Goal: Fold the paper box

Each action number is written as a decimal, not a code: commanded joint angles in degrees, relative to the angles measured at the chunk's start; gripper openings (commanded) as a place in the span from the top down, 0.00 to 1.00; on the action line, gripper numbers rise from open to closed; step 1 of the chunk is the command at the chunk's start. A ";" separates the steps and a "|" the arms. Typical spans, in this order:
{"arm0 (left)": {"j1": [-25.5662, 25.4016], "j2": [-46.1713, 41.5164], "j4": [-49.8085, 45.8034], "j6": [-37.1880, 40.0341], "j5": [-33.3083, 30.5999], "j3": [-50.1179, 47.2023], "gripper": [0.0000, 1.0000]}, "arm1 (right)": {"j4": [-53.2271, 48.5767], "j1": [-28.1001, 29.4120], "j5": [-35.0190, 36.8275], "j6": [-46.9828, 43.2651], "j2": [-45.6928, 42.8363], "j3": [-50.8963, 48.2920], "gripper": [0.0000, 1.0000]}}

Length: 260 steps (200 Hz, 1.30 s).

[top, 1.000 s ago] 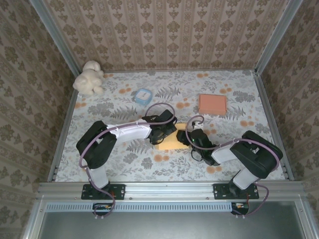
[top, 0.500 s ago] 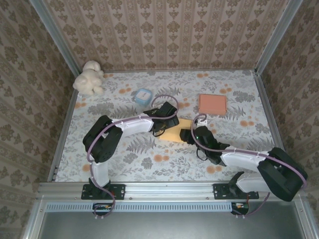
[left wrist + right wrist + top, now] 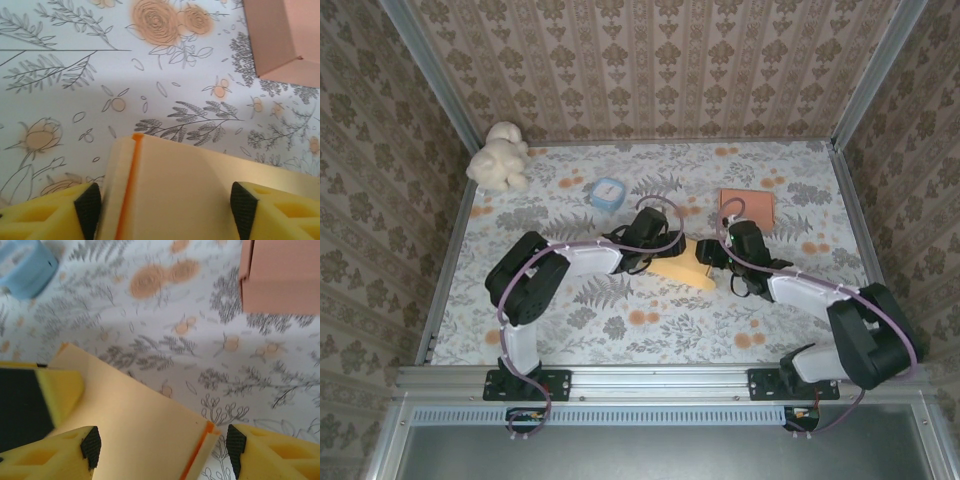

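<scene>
Between left fingers (image 3: pixel 47 216), paper box (image 3: pixel 175 192)

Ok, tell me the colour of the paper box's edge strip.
The edge strip is orange; the left wrist view shows it best.

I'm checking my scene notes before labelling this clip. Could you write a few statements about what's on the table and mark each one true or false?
1. The yellow paper box lies between the fingers of both the left gripper and the right gripper. True.
2. The pink box is stacked on the yellow paper box. False: it lies apart from it, farther back on the table.
3. A white plush toy sits at the far left corner of the table. True.
4. The blue round object is held in the right gripper. False: it rests on the table, beyond the left gripper.
</scene>
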 commanded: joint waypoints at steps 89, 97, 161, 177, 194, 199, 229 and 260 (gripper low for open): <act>2.69 3.77 7.36 5.03 8.81 2.32 0.34 | 10.33 -0.23 -5.00 3.38 6.73 -8.91 0.34; 2.83 2.16 6.25 5.38 7.58 2.23 0.31 | 11.02 -0.24 -4.11 4.01 6.65 -9.50 0.36; 3.80 -12.24 -14.36 0.79 -8.25 1.23 0.11 | 14.50 0.44 0.47 7.07 6.27 -11.76 0.42; 2.75 -14.87 -14.52 0.80 -8.09 -1.66 0.12 | 15.00 0.92 0.74 7.26 6.73 -11.80 0.42; 2.10 -15.09 -16.08 0.08 -6.77 -2.55 0.13 | 15.06 1.25 1.05 7.42 7.12 -11.58 0.42; 2.24 -14.73 -17.33 -0.35 -6.43 -2.25 0.13 | 15.04 1.34 1.07 7.34 7.18 -11.45 0.42; 2.77 -12.88 -20.69 -1.49 -5.88 -1.28 0.13 | 14.82 1.71 1.03 7.27 7.24 -11.05 0.42; 2.75 -11.81 -20.53 -2.18 -5.30 -0.92 0.11 | 14.28 1.97 1.36 7.14 6.81 -10.96 0.42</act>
